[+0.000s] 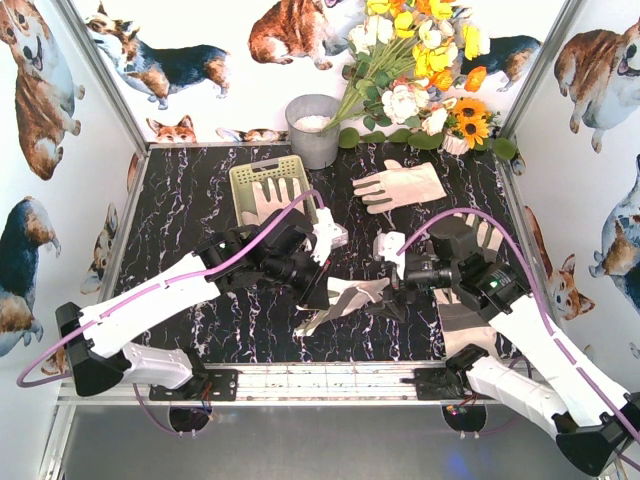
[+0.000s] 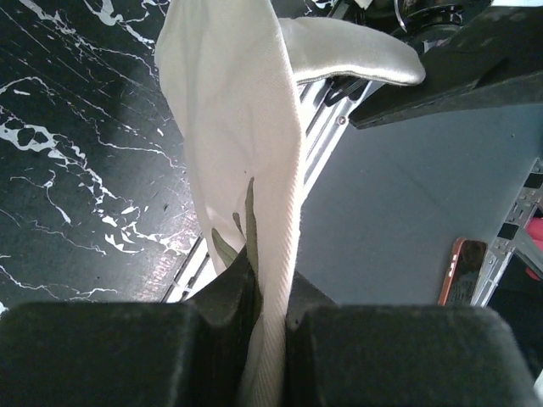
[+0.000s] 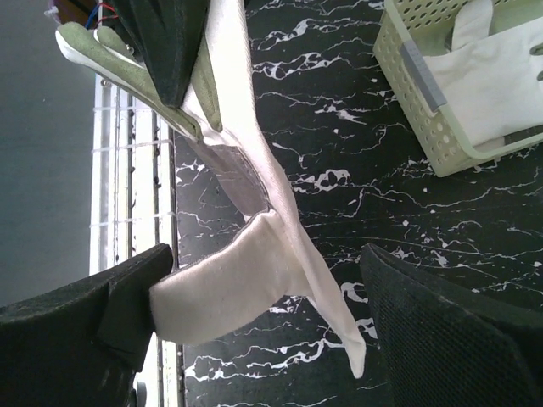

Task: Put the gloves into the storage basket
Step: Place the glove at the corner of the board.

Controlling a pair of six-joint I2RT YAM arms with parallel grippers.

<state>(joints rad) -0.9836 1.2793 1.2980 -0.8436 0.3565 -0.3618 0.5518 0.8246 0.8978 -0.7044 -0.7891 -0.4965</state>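
The black marble table (image 1: 190, 250) is the biggest thing here, and at its far side sits the pale yellow-green storage basket (image 1: 243, 180), next to a grey bucket (image 1: 313, 128). One glove in the basket (image 1: 275, 192) lies flat inside it. A loose glove (image 1: 400, 185) lies on the table to the right of the basket. Another one, the hidden glove (image 1: 487, 233), peeks out from under the right arm. The held glove (image 1: 345, 298) hangs in the air near the front edge of the table, between the two claws. The left gripper (image 2: 270, 322) is pinched tight on its cloth. The right gripper (image 3: 271, 280) has its fingers wide apart, with the glove's thumb just touching one of them. So the step in hand looks like handing this glove to the right gripper. Next, the right claw likely needs to close on the floppy cloth, and then the left claw can let go.
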